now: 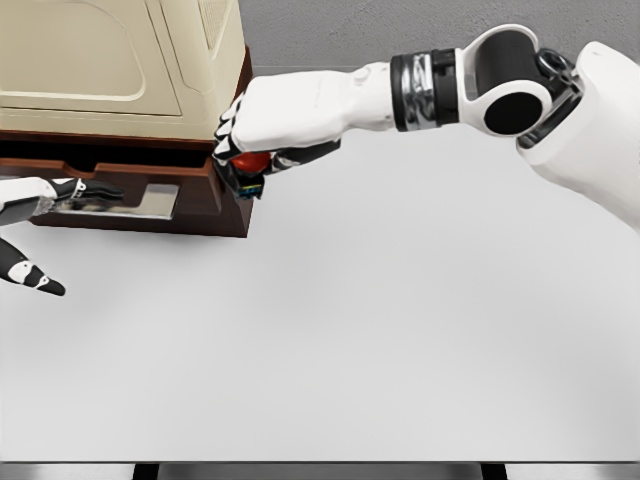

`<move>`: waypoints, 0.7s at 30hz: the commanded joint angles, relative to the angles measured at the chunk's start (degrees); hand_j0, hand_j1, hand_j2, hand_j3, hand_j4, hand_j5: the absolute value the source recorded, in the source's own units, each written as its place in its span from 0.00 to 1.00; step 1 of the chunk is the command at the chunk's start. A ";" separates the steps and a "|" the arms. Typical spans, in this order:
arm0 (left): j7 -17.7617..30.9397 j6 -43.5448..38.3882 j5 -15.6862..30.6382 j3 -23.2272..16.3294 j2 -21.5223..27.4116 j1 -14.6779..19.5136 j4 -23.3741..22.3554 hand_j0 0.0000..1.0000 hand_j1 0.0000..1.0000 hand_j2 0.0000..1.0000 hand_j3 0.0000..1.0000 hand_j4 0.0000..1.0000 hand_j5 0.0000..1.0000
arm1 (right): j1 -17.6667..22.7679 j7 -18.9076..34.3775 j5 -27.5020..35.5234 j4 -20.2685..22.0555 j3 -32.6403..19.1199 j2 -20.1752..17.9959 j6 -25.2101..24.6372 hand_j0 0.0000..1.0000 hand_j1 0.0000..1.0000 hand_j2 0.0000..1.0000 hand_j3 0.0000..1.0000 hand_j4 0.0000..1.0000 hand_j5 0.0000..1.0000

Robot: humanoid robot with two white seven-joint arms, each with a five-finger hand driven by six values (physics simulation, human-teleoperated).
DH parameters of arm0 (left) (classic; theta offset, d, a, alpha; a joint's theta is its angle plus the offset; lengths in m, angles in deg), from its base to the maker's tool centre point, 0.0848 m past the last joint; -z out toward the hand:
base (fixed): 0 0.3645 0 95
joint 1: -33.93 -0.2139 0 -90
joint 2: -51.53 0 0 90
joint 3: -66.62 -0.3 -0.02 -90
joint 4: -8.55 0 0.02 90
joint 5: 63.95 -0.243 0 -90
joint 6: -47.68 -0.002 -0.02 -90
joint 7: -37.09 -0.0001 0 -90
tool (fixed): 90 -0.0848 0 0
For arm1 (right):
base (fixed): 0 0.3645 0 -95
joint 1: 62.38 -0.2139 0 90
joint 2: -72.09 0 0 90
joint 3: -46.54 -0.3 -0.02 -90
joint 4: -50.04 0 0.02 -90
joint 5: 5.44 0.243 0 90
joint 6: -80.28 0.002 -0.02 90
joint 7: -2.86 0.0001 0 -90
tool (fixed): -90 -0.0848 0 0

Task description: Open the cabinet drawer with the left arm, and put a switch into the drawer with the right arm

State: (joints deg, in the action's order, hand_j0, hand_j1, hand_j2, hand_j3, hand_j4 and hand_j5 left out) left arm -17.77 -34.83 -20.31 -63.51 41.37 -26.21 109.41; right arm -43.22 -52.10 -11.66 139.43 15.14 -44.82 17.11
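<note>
Here the right hand [262, 135] grips the switch [248, 170] beside the drawer [130, 195], left hand [35, 225] open at its handle [110, 205].

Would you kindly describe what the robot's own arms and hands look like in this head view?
The right arm has glossy white shells, a black ribbed band with silver rings at the wrist, and a round black joint at the elbow. The right hand is white with dark undersides on its fingers. The left hand is white with black fingertips.

The tabletop [380, 330] is showing a smooth, matt pale-grey finish. At far left, the cabinet [120, 60] is looking like cream plastic with a soft sheen, its drawer [200, 200] like dark reddish-brown wood. The right robot hand [262, 140] is gleaming in glossy white plastic.
</note>
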 commanded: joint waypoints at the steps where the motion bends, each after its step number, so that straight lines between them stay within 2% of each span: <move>1: -0.14 -0.03 -2.85 -0.56 0.67 0.02 -0.13 1.00 1.00 1.00 1.00 1.00 1.00 | 0.00 -0.03 0.24 0.00 0.02 0.63 -0.37 0.45 0.45 0.45 0.45 0.45 0.45; 14: -0.14 0.33 0.57 -0.65 3.22 -0.34 0.13 1.00 1.00 1.00 1.00 1.00 1.00 | -1.32 -0.03 0.24 -0.35 0.37 4.76 -3.63 0.45 0.45 0.45 0.45 0.45 0.45; 21: -0.14 0.41 2.68 -0.74 4.71 -0.42 0.22 1.00 1.00 1.00 1.00 1.00 1.00 | -2.55 -0.03 0.24 -2.90 0.73 7.75 -5.12 0.45 0.45 0.45 0.45 0.45 0.45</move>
State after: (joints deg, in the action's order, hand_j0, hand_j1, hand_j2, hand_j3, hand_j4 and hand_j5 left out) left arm -17.89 -34.39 -18.49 -64.28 45.50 -26.63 109.63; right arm -45.77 -52.11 -11.62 137.15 15.88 -38.02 12.62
